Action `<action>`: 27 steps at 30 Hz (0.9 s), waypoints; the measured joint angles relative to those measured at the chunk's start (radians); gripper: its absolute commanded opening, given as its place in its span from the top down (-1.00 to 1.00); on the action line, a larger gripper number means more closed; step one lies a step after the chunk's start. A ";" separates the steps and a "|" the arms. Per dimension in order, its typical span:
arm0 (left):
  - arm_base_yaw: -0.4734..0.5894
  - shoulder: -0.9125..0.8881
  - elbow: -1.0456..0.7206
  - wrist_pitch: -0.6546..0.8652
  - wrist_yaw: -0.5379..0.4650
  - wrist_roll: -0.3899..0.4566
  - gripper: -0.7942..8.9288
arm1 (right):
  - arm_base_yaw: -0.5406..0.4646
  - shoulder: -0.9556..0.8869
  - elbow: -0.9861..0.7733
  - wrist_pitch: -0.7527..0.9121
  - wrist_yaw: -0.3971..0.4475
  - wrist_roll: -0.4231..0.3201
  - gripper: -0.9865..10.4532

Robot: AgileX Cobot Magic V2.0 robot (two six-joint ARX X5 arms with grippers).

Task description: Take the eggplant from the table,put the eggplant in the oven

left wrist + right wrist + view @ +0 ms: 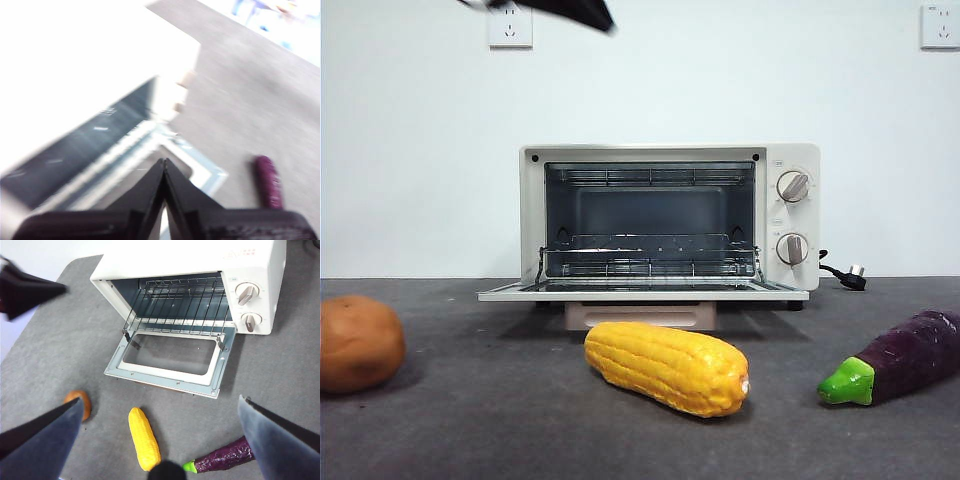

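Oven (670, 220) door open, rack empty; eggplant (900, 360) untouched on the table (520, 430), right of the corn (665, 367). Right gripper (160, 440) spread wide above it; left gripper (164, 167) pinched, empty.

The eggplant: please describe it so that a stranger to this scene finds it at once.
Start at the cream-white oven, its door folded down. On the grey table before it lie three vegetables; the eggplant is on the knob side. It alone is dark purple with a green cap.

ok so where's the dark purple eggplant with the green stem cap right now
In the front view, the glossy dark purple eggplant lies on the grey table at the far right, beside the yellow corn cob and in front of the open cream-white oven.
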 measured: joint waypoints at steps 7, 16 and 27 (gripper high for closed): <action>0.069 -0.193 0.000 -0.109 -0.078 0.000 0.85 | 0.000 0.000 0.000 -0.006 0.000 0.000 -0.21; 0.100 -0.307 0.000 -0.259 -0.068 0.013 0.85 | 0.000 0.018 0.000 -0.051 0.002 0.000 -0.21; 0.084 -0.414 -0.003 -0.446 -0.064 0.035 0.85 | 0.067 0.079 -0.018 -0.211 0.069 -0.023 -0.21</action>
